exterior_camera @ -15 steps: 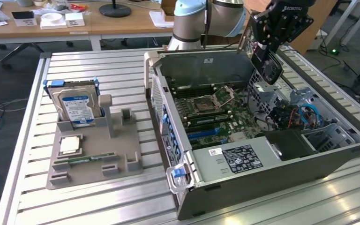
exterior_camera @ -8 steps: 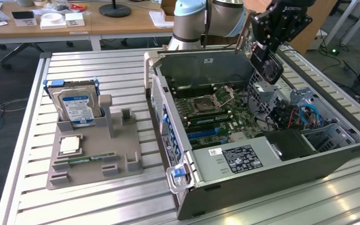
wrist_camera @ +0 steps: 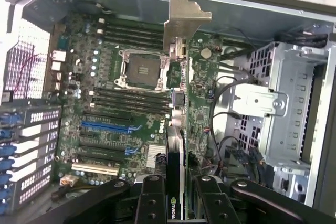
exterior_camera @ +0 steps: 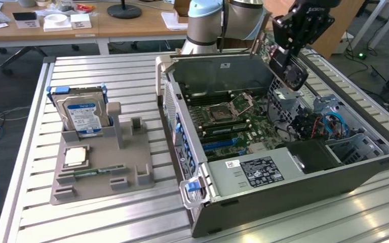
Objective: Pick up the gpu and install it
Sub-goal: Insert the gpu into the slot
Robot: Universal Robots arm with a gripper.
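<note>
My gripper (exterior_camera: 293, 48) hangs over the far right side of the open computer case (exterior_camera: 303, 190), shut on the gpu (exterior_camera: 287, 70). The card is black with a round fan and hangs tilted above the case interior. In the wrist view the gpu (wrist_camera: 178, 129) is seen edge-on between my black fingers (wrist_camera: 151, 200), with my gripper (wrist_camera: 177, 205) clamped on its near end. Its silver bracket (wrist_camera: 184, 17) points away towards the case wall. Below lies the motherboard (wrist_camera: 115, 140) with the bare CPU socket (wrist_camera: 140, 69) and blue expansion slots (wrist_camera: 105, 128). The card is well above the board.
A grey parts holder (exterior_camera: 133, 177) at the exterior view's left carries a hard drive (exterior_camera: 83, 114), a CPU chip (exterior_camera: 76, 156) and a RAM stick (exterior_camera: 99, 171). Inside the case are a power supply (exterior_camera: 262, 171), a metal drive cage (wrist_camera: 294, 103) and loose cables (exterior_camera: 329, 124).
</note>
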